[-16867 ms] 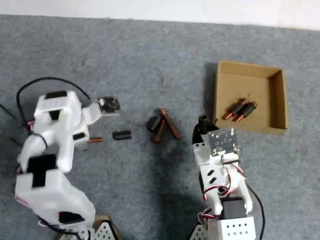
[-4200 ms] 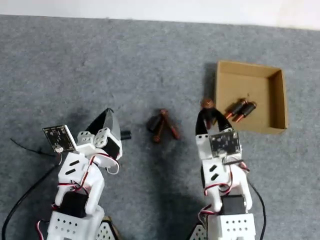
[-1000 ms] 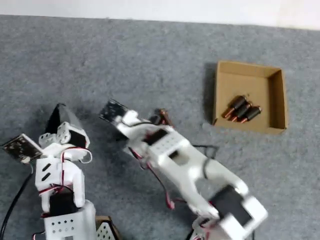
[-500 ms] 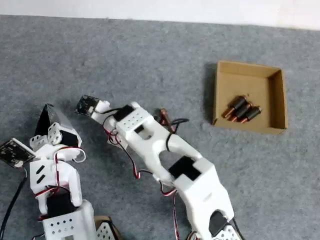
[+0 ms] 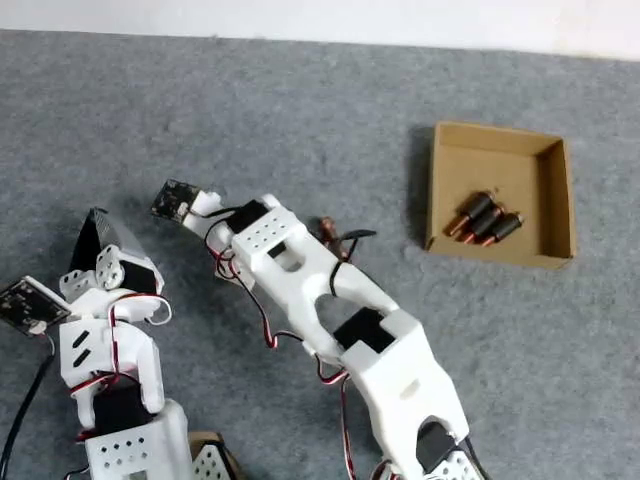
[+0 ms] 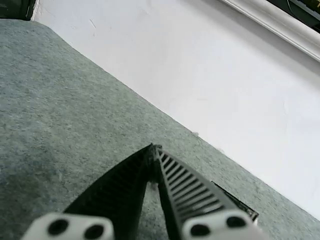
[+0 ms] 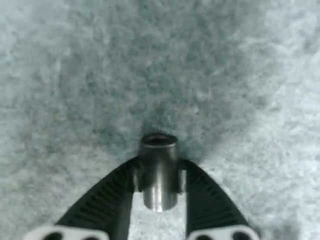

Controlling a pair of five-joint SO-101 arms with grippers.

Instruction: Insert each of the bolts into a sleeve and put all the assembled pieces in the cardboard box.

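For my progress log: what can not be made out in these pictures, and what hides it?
- High view: the right arm covers the loose bolts; their number cannot be counted.
- Right wrist view: whether the sleeve in the right gripper touches the carpet is unclear; the sleeve hides its own end.
- High view: the assembled pieces in the cardboard box are too small to judge how well they are joined.
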